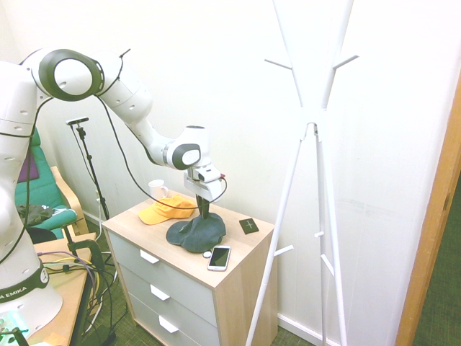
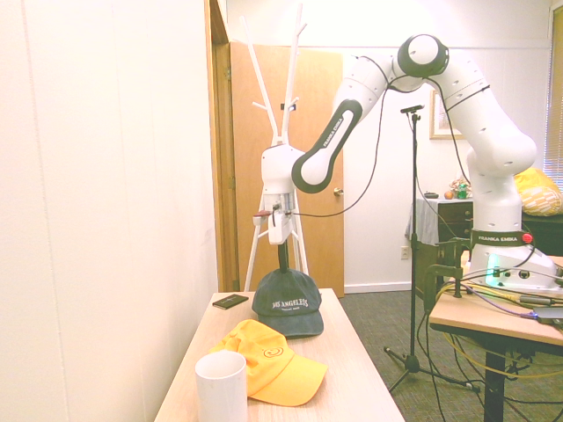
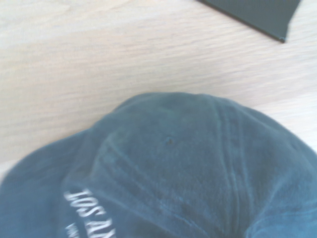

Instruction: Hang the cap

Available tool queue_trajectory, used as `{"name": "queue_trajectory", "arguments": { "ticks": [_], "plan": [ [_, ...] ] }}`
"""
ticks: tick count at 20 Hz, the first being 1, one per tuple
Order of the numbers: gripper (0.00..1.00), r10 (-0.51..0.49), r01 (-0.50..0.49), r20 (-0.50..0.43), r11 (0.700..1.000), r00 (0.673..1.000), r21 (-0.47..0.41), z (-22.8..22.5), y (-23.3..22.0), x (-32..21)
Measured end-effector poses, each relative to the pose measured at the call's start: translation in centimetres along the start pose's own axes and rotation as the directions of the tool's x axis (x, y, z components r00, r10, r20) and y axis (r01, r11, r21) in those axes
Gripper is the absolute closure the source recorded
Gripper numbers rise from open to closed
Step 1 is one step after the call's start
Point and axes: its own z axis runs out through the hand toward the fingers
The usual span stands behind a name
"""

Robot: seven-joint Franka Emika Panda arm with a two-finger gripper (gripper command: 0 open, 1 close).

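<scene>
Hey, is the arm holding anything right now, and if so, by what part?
Yes, the pincer is shut on the dark cap, holding it by a pinch of fabric at the top of its crown.
</scene>
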Motion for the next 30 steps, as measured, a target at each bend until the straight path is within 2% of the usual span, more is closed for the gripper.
{"name": "queue_trajectory", "arguments": {
  "ticks": [5, 8, 11, 14, 20, 25, 30],
  "plan": [
    [1.00, -0.041, 0.039, -0.049, 0.997, 0.998, -0.059, -5.9, 0.7, -0.5],
    [1.00, -0.075, 0.054, -0.155, 0.989, 0.985, -0.139, -10.3, 1.9, -0.3],
    [1.00, -0.123, 0.054, -0.274, 0.968, 0.954, -0.246, -15.0, 3.8, 0.1],
    [1.00, -0.180, 0.034, -0.384, 0.933, 0.906, -0.358, -19.5, 6.1, 0.8],
    [1.00, -0.284, -0.083, -0.590, 0.852, 0.755, -0.517, -27.7, 10.9, 2.5],
    [1.00, -0.342, -0.159, -0.666, 0.805, 0.663, -0.572, -32.8, 13.8, 2.5],
    [1.00, -0.404, -0.184, -0.695, 0.773, 0.595, -0.607, -37.2, 15.4, 1.8]
  ]
}}
